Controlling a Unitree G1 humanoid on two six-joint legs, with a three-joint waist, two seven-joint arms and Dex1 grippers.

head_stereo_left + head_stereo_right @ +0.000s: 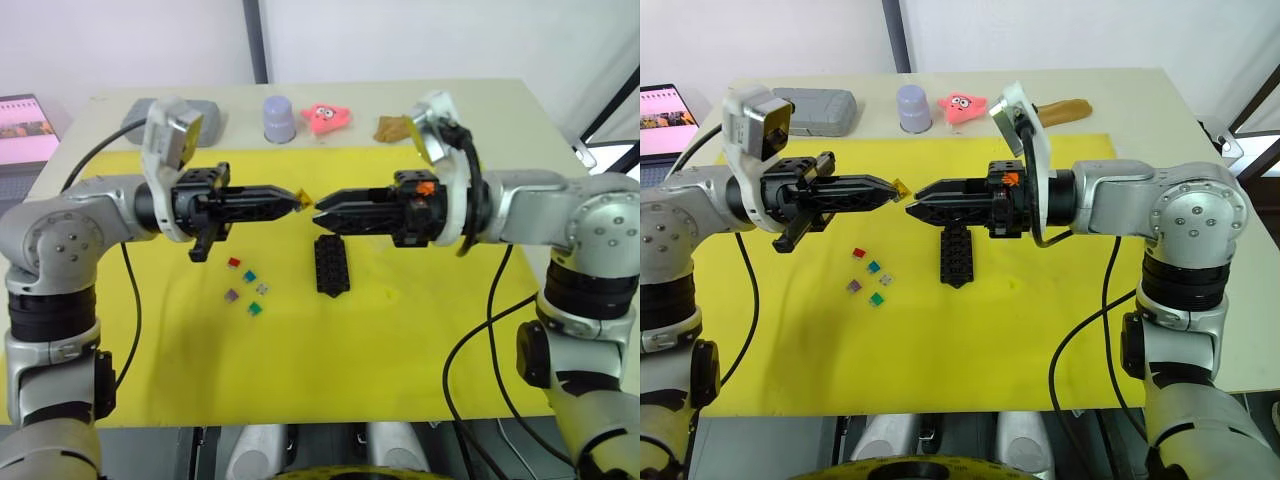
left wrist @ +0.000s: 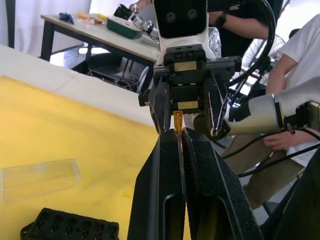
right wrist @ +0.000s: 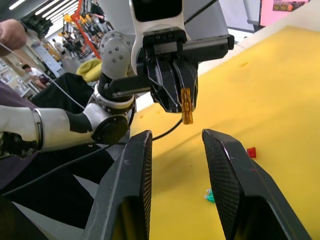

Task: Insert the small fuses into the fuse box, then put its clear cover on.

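1. Your robot's two arms are silver-grey metal tubes with rounded joint housings, each dotted with small dark screws.
2. Black ribbed bands ring the elbows.
3. Each wrist carries a white bracket holding a camera.
4. The left gripper [image 1: 296, 201] and right gripper [image 1: 322, 211] have long, tapered black fingers.
5. Thin black cables loop from both forearms.

You've got 6 small fuses: 5 loose on the yellow mat [image 1: 400, 350] — red [image 1: 234, 262], teal [image 1: 250, 273], grey [image 1: 264, 289], purple [image 1: 231, 295], green [image 1: 255, 310] — plus 1 tan fuse [image 1: 299, 198] up in the air. 1 black fuse box [image 1: 331, 265], 1 clear cover [image 2: 39, 178], 2 grippers. At the back: 1 grey case [image 1: 818, 108], 1 lilac cup [image 1: 279, 118], 1 pink toy [image 1: 326, 117], 1 brown item [image 1: 1063, 110].
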